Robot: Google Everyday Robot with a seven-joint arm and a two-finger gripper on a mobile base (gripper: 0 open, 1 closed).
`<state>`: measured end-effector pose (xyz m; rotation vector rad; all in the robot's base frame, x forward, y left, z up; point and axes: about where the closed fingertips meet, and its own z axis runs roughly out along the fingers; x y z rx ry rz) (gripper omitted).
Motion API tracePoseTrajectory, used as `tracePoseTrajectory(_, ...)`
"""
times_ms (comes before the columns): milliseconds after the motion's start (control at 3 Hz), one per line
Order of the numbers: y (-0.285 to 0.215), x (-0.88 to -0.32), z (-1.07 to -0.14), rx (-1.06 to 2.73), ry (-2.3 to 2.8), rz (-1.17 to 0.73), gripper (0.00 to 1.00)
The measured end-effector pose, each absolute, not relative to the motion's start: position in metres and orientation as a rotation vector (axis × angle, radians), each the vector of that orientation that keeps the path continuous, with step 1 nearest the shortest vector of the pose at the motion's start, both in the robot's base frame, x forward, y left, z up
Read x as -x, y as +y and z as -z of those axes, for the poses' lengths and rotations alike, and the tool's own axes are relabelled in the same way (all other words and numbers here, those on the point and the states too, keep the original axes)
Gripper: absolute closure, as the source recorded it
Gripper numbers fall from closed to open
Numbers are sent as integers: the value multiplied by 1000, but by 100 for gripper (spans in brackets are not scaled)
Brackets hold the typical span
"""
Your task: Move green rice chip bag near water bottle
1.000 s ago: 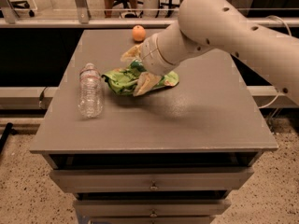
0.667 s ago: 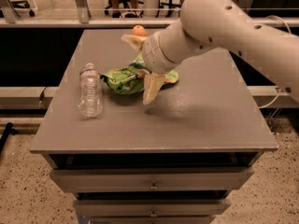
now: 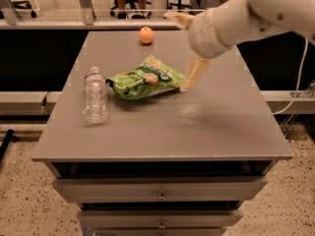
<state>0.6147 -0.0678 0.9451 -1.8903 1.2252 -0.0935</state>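
Observation:
The green rice chip bag (image 3: 145,78) lies crinkled on the grey table (image 3: 211,122), left of the middle. The water bottle (image 3: 95,95) lies on its side just left of the bag, with a small gap between them. My gripper (image 3: 176,52) hangs open and empty above the table, just right of the bag. Its lower finger (image 3: 193,74) points down beside the bag's right end, and its upper finger (image 3: 177,18) points to the back left.
A small orange fruit (image 3: 146,35) sits near the table's back edge. The table has drawers (image 3: 160,191) below its front edge. Chair legs and a rail stand behind the table. A cable hangs at the right.
My gripper has risen from the green bag and moved off to the right of it. The bag now lies flat by the bottle.

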Motion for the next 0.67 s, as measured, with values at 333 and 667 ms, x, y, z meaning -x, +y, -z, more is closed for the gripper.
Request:
tracePoseTrajectory(333,-131,-615,-963,1812,1288,126,0)
tracePoseTrajectory(667,-143,-615,-967,1797,1300,134,0)
